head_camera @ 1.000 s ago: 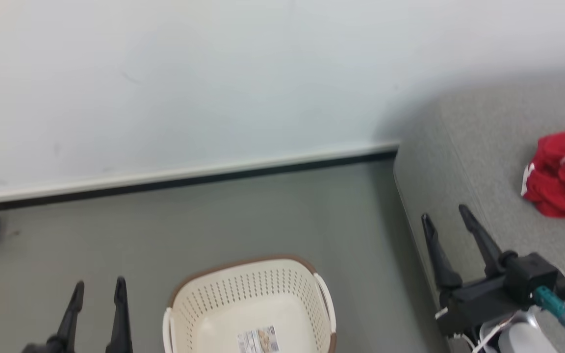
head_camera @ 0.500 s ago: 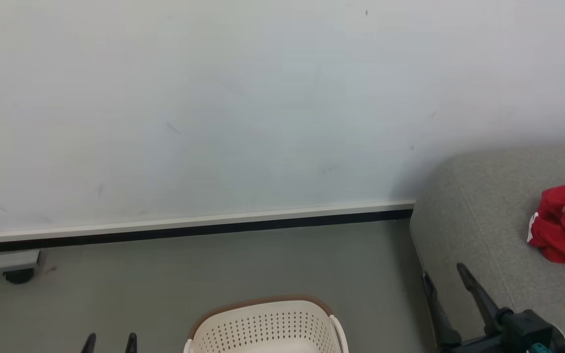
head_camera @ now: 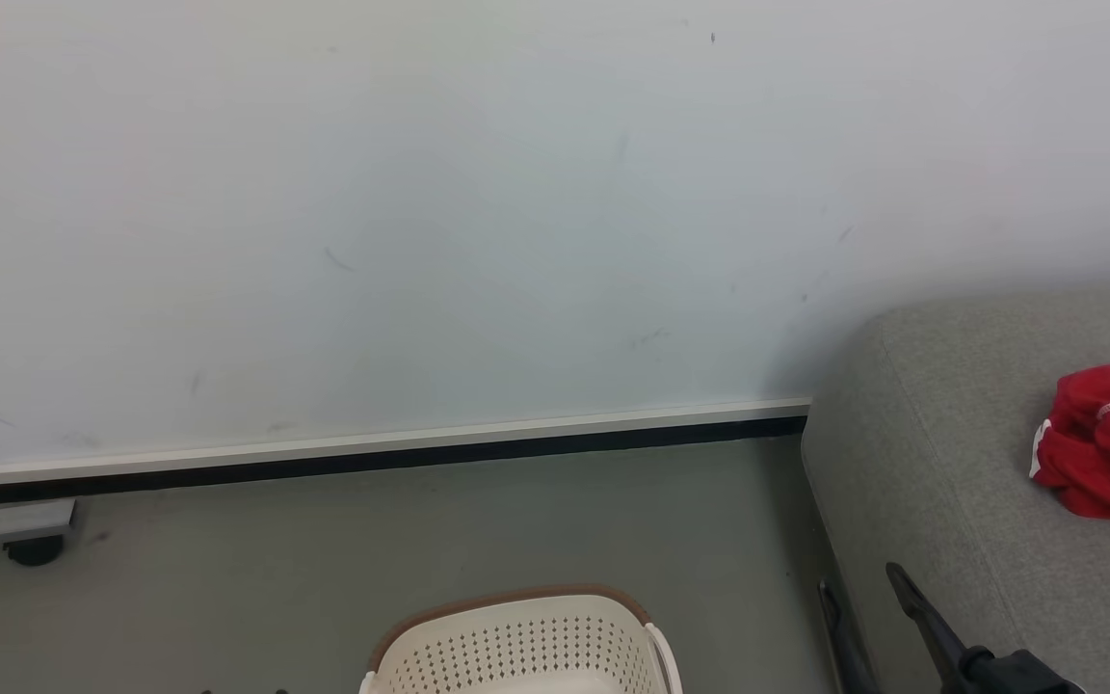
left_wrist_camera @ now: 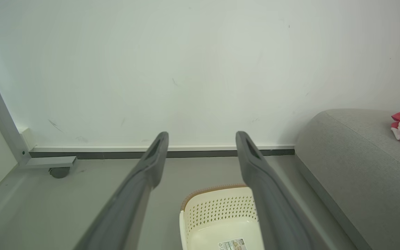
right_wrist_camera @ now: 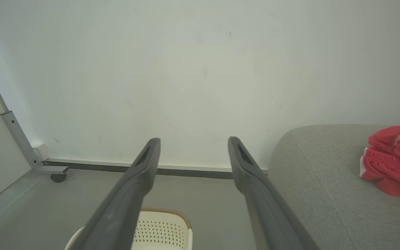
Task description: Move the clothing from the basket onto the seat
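We see the soft bright red clothing with white trim [head_camera: 1104, 439] lying bunched on the large light grey woven-fabric seat [head_camera: 940, 463]. It sits at the right of the head view, partly cut by the picture's edge. The right wrist view shows a gathered waistband on one piece (the stripes are too fine for us to make out).

The cream-white perforated plastic basket with a brown rim [head_camera: 516, 636] stands on the grey floor [head_camera: 420, 520], left of the seat and apart from it. In the left wrist view a small paper label [left_wrist_camera: 233, 244] lies flat on the basket's bottom.

The left gripper [left_wrist_camera: 201, 135] hangs above the floor with its two long dark jaws well apart. Between them we see the white wall [head_camera: 420, 193] and the dark skirting strip [head_camera: 420, 458], and one jaw crosses the basket's side in that view.

The right gripper [right_wrist_camera: 193, 140] also has its jaws spread wide, with wall and skirting between them. In the head view it rises from the lower right corner in front of the seat's rounded near edge, and we cannot tell whether it touches the fabric.

At the far left a grey metal frame foot on a dark caster [head_camera: 33, 549] stands near the wall.
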{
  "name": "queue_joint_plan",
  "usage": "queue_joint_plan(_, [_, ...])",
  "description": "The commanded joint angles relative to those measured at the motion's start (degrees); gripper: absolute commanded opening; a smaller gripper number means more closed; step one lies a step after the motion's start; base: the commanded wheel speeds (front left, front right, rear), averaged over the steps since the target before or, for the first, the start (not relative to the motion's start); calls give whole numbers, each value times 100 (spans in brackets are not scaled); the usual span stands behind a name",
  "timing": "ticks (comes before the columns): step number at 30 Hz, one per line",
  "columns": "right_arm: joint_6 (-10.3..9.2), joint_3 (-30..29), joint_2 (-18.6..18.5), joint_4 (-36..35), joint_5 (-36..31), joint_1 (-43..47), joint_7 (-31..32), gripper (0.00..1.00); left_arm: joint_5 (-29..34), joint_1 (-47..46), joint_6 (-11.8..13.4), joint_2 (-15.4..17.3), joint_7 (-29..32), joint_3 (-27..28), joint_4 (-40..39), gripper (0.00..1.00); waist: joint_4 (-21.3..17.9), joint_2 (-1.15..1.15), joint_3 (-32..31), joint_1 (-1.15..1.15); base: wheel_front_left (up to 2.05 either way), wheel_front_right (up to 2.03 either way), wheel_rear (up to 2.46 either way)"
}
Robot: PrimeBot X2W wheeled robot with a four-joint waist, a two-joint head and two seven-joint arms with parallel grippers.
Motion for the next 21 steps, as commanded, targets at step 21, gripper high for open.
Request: queue_joint_plan(21, [-4, -141, 46, 73, -51, 183, -5, 100, 251, 0, -327, -325, -29, 217, 195, 100, -5, 0, 27, 0, 0, 0, 0])
